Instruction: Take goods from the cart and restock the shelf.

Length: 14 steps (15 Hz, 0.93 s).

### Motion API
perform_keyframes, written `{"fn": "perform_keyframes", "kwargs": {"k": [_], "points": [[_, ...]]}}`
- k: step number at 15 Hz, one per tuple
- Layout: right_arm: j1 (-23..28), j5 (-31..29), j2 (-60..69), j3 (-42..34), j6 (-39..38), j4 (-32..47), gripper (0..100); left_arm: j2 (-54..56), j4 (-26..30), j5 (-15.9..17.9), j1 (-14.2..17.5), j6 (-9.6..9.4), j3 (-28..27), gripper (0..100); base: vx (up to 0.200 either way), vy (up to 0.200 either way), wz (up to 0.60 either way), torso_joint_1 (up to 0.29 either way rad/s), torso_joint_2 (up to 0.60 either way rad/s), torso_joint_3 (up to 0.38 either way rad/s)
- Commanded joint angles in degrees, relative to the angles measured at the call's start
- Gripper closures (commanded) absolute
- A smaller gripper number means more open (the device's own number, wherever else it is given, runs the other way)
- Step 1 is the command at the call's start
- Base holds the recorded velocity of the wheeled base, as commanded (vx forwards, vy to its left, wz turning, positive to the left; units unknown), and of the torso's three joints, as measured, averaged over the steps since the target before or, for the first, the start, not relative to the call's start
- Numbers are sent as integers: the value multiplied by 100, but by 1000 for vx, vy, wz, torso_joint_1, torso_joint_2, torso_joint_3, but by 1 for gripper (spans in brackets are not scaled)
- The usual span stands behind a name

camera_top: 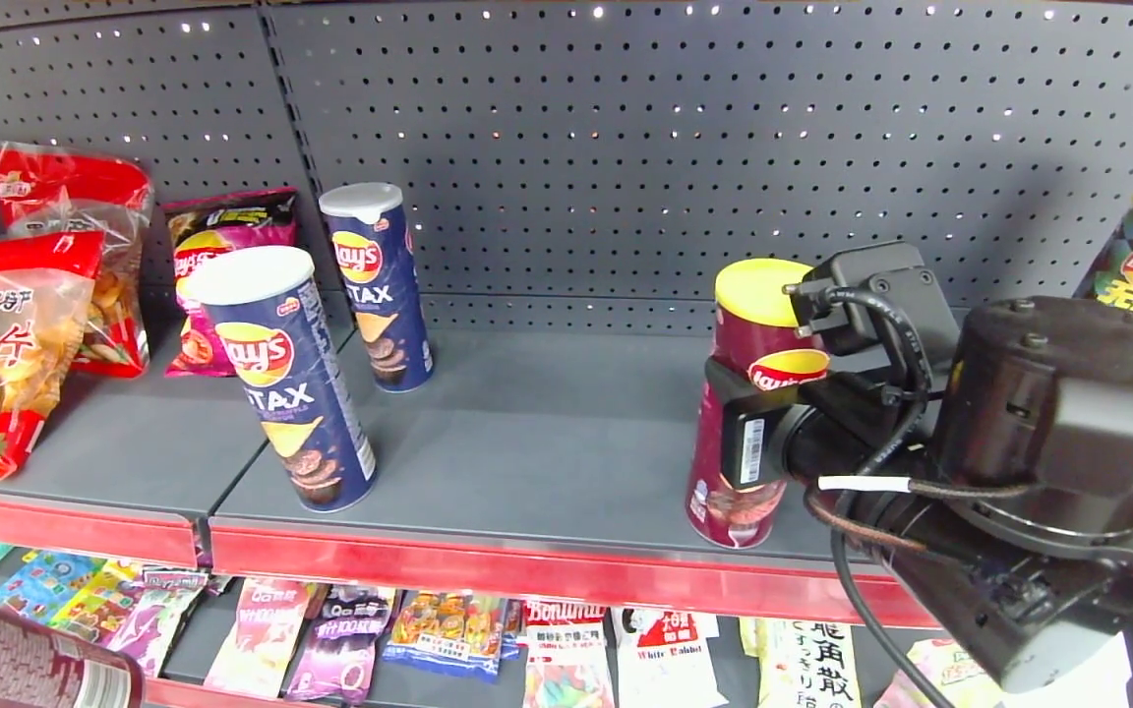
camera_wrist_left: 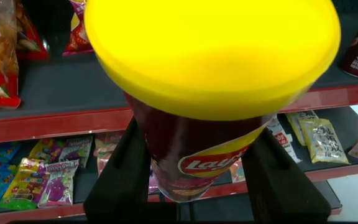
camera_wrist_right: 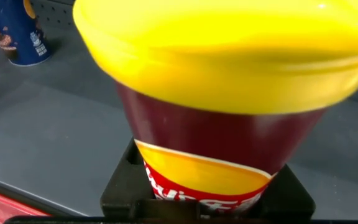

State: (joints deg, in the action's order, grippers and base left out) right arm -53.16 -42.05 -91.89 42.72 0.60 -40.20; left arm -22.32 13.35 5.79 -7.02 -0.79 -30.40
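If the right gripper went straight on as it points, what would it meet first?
The right gripper is shut on the maroon can; beyond it bare shelf, then probably the pegboard back panel; depth unclear.

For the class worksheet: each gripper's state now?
Left gripper: holding a yellow-lidded maroon cylindrical chip can.
Right gripper: holding a second such can.

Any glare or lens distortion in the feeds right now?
Head view: bright specks shine through the grey pegboard back panel. Right wrist view: the yellow-lidded maroon crisp tube in the right pincer bulges, small lid highlight. Left wrist view: the matching tube in the left pincer bulges too, soft sheen.
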Motion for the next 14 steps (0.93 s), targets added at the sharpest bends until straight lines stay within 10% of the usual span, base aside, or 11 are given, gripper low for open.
{"fn": "perform_keyframes", "kwargs": {"k": [1, 8, 9, 14], "points": [[-10, -5, -4, -62, 28, 13, 100, 8, 1, 1, -1, 0, -1, 100, 0, 0, 0, 0, 0, 0], [-10, -41, -22, -70, 46, 13, 100, 17, 1, 1, -1, 0, -1, 100, 0, 0, 0, 0, 0, 0], [-27, -49, -13, -44, 37, 13, 0, 17, 1, 1, -1, 0, -1, 100, 0, 0, 0, 0, 0, 0], [-63, -76, 57, -70, 37, 13, 0, 8, 1, 1, -1, 0, -1, 100, 0, 0, 0, 0, 0, 0]]}}
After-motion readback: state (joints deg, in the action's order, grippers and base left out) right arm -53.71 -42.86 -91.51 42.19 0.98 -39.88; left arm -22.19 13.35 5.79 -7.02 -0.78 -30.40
